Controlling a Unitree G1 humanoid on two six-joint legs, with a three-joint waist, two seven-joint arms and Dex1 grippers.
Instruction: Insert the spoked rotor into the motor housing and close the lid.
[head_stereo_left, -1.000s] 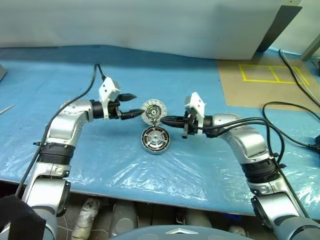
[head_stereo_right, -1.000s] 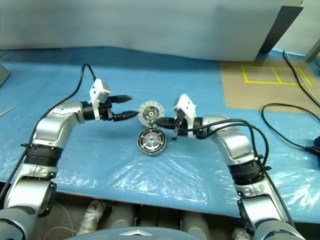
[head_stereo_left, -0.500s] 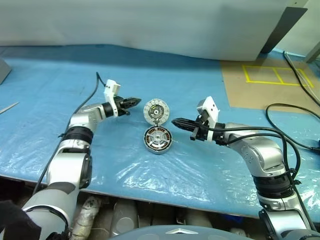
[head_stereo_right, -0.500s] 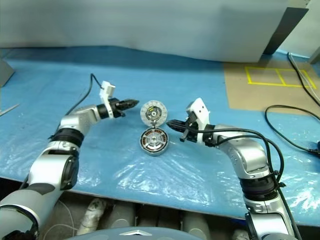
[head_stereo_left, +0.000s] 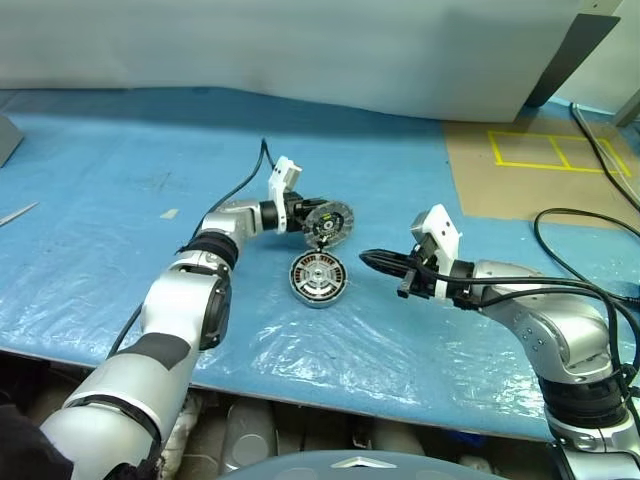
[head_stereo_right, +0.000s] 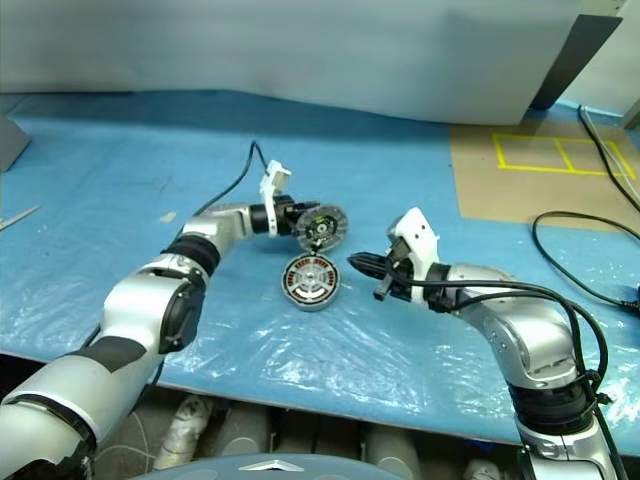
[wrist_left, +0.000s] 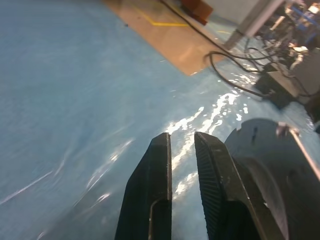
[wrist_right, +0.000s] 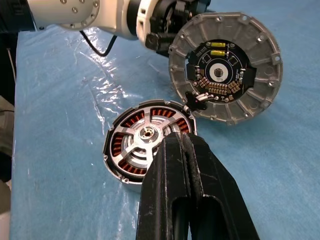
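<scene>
Glossy crinkled plastic sheet (head_stereo_left: 330, 350) — matt grey metal lid (wrist_right: 225, 75); copper-wound housing (wrist_right: 147, 142).

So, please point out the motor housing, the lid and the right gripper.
motor housing (wrist_right: 146, 150): right wrist view, on its copper windings.
lid (wrist_right: 225, 70): right wrist view, on its dark centre board.
right gripper (head_stereo_left: 364, 258): left eye view, at its fingertips.

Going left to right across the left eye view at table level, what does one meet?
Left gripper → lid, standing on edge → right gripper → brown mat with yellow tape. The motor housing lies below the lid, overlapping it in this order, so it is left out.
</scene>
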